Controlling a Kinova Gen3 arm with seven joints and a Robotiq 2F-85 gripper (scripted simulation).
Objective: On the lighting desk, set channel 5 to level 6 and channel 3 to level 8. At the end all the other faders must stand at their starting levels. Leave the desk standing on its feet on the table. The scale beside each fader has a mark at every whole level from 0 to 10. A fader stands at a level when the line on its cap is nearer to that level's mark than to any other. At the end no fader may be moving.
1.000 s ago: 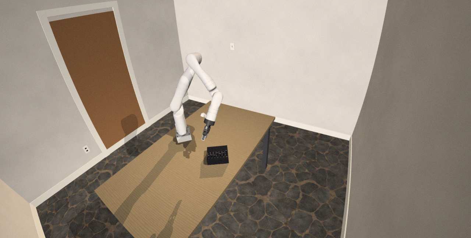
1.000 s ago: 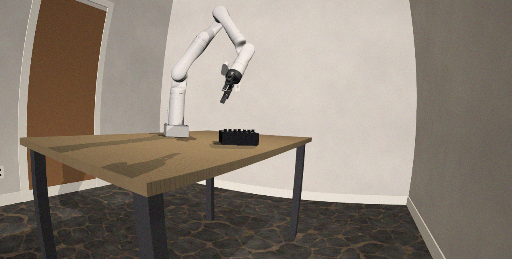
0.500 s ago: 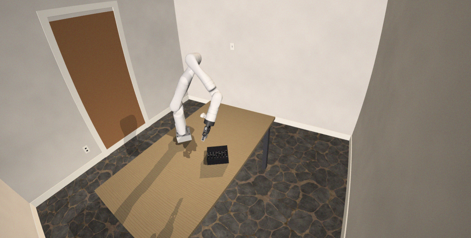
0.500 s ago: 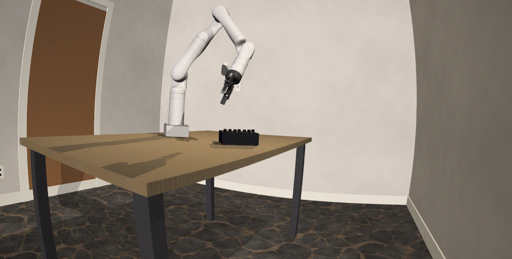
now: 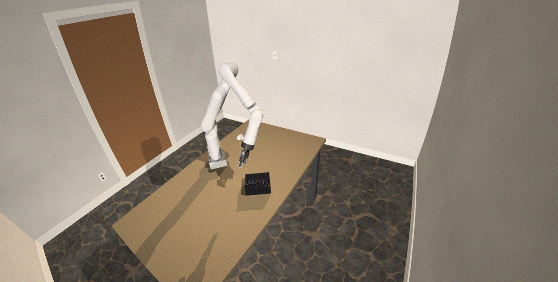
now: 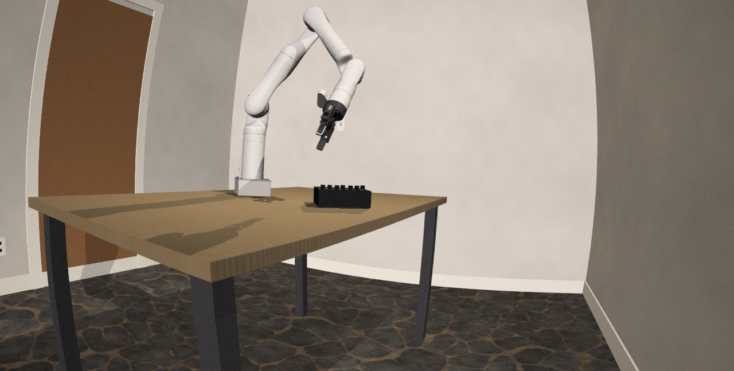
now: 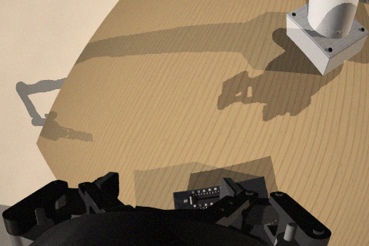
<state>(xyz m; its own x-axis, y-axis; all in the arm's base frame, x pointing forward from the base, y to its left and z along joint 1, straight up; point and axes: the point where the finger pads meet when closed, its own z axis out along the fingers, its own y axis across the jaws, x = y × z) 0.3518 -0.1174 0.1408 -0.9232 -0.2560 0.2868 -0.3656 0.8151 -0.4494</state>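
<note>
The lighting desk [image 5: 257, 183] is a small black box with a row of several faders, standing on the wooden table. In the side view the lighting desk [image 6: 342, 196] shows its fader caps sticking up along the top. My gripper [image 5: 242, 162] hangs open and empty well above the table, on the arm-base side of the desk; in the side view my gripper [image 6: 323, 140] is high above the desk's left end. In the wrist view only a strip along one side of the desk [image 7: 205, 197], with some faders, shows between the fingers. The fader levels are too small to read.
The arm's base [image 5: 216, 162] is bolted to the table near the desk. The table edge [image 5: 300, 181] runs close behind the desk on the right side.
</note>
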